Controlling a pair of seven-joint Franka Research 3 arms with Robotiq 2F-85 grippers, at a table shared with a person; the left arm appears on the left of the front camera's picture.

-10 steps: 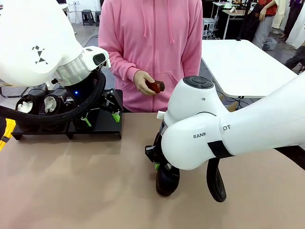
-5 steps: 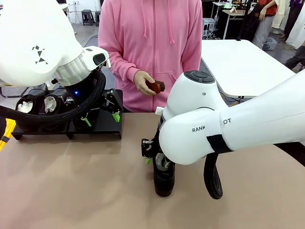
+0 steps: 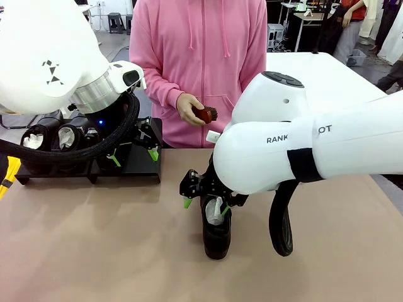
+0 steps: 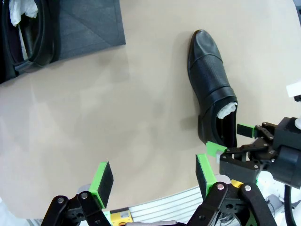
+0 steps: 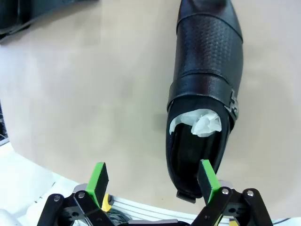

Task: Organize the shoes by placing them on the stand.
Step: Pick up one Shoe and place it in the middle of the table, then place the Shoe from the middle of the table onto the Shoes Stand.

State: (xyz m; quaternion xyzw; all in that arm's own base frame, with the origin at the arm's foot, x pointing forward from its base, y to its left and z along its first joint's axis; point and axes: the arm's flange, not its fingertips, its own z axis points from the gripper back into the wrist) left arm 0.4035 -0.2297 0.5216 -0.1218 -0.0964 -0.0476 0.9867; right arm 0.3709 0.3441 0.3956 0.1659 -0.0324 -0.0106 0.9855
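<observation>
Low over the table, right pincer (image 5: 153, 181) (fingers apart) hovers by the shoe (image 5: 204, 89) heel.

A robotics lab or open workroom is showing here: two white robot arms (image 3: 296, 157) are working over a plain tan desk (image 3: 94, 251), while a white table (image 3: 321, 88), stools (image 3: 116, 22) and other people are standing behind.
</observation>
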